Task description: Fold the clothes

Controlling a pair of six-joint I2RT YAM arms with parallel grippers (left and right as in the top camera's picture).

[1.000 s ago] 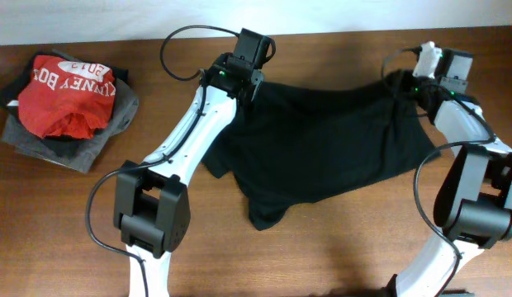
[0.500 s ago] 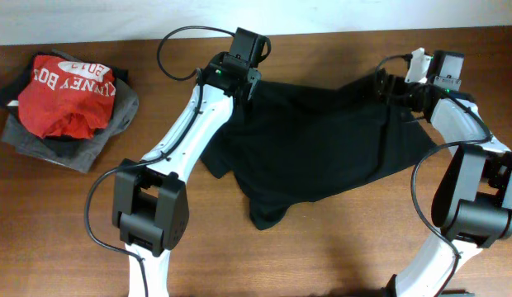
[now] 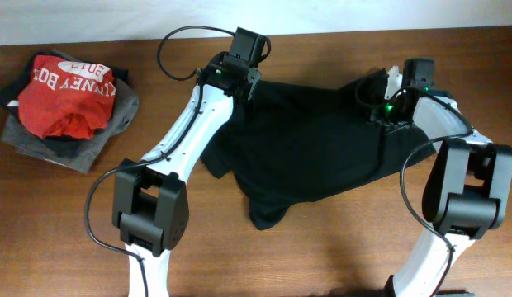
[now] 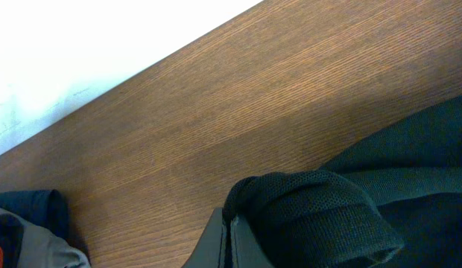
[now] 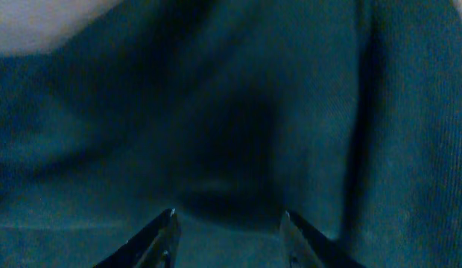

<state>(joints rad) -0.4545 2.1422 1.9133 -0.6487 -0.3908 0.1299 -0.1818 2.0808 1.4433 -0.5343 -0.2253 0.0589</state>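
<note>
A black garment (image 3: 322, 148) lies spread on the wooden table, rumpled at its lower left corner. My left gripper (image 3: 239, 87) is at its top left corner, shut on a bunched fold of the black fabric (image 4: 320, 216). My right gripper (image 3: 386, 111) is over the garment's top right part, open and empty, its two fingertips (image 5: 227, 219) just above the dark cloth (image 5: 238, 112).
A pile of clothes with a red printed shirt (image 3: 66, 95) on top sits at the table's far left; a corner of it shows in the left wrist view (image 4: 30, 231). The table's far edge (image 4: 141, 71) runs just behind the left gripper.
My right gripper has let go of the garment's top right corner and moved left and inward over the cloth. The left gripper has stayed in place, holding its corner.
</note>
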